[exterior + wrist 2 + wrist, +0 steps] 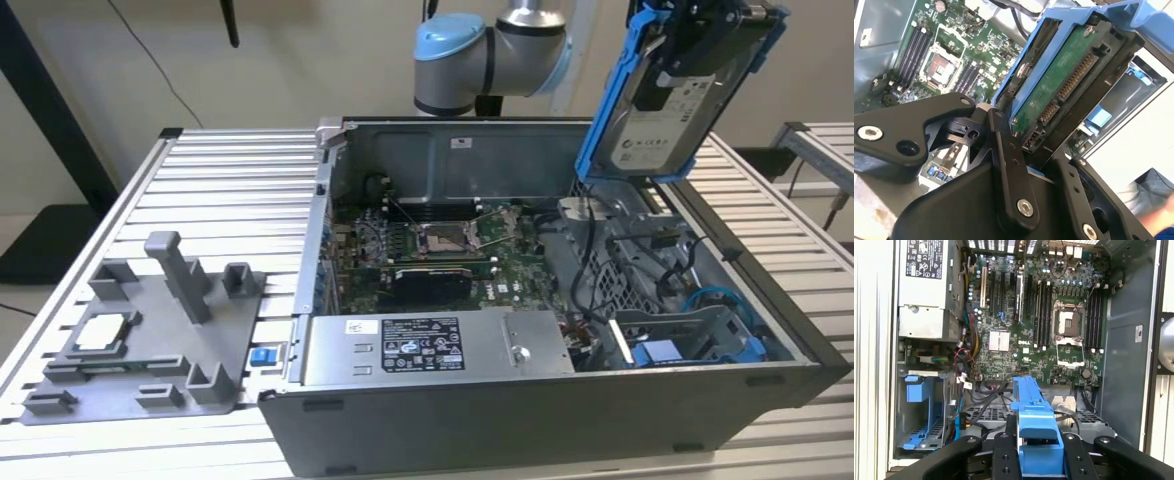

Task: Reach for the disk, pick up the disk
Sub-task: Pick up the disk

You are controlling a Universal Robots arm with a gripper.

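Observation:
The disk (pixel 663 105), silver-grey with a white label and a blue carrier frame, hangs nearly upright in the air above the far right corner of the open computer case. My black gripper (pixel 703 35) is shut on its upper end. In the second wrist view the disk (pixel 1069 85) shows its green circuit-board underside and connector, clamped between the black fingers (pixel 1006 165). In the first wrist view the blue frame edge of the disk (pixel 1036 432) sits between the two fingers of the gripper (pixel 1038 457), high over the motherboard.
The open computer case (pixel 534 420) lies on a slatted metal table (pixel 240 160), with the motherboard (pixel 441 250), a silver power-supply box (pixel 427 345) and a blue drive bay (pixel 694 340) inside. A grey fixture (pixel 147 340) holding a small chip (pixel 104 330) sits at the exterior view's left.

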